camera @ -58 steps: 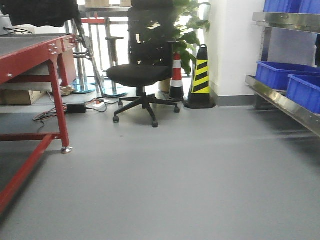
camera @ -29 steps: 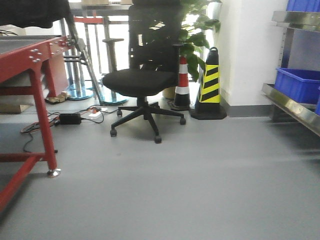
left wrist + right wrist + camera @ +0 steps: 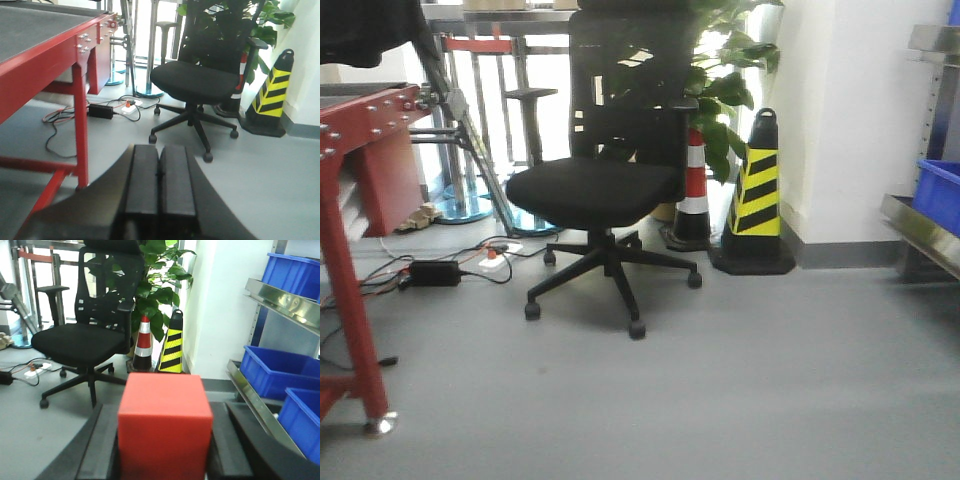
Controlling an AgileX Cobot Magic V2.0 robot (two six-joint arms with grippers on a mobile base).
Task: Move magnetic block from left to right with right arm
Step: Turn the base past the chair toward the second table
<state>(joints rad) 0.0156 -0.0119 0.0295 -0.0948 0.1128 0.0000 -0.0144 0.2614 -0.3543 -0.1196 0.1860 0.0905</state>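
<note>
Framing cuts off the bottom of the magnetic block (image 3: 164, 427) in the right wrist view, and the block hides the tips of the right gripper (image 3: 163, 467). Its dark fingers (image 3: 97, 452) stand on either side of the red cube and hold it between them. The left gripper (image 3: 160, 182) has its two pads pressed flat together with nothing in between. The front view shows neither arm nor the block.

Ahead stands a black office chair (image 3: 595, 190), which partly covers a red-and-white cone (image 3: 693, 195). Just beside that is a yellow-and-black cone (image 3: 756, 195), with a leafy plant (image 3: 730, 70) behind them. A red table (image 3: 60, 55) stands to the left, with cables and a power brick (image 3: 433, 272) on the grey floor (image 3: 740, 380) near it. Blue bins (image 3: 272, 372) sit on a steel shelf (image 3: 247, 390) to the right, cut off by the frame.
</note>
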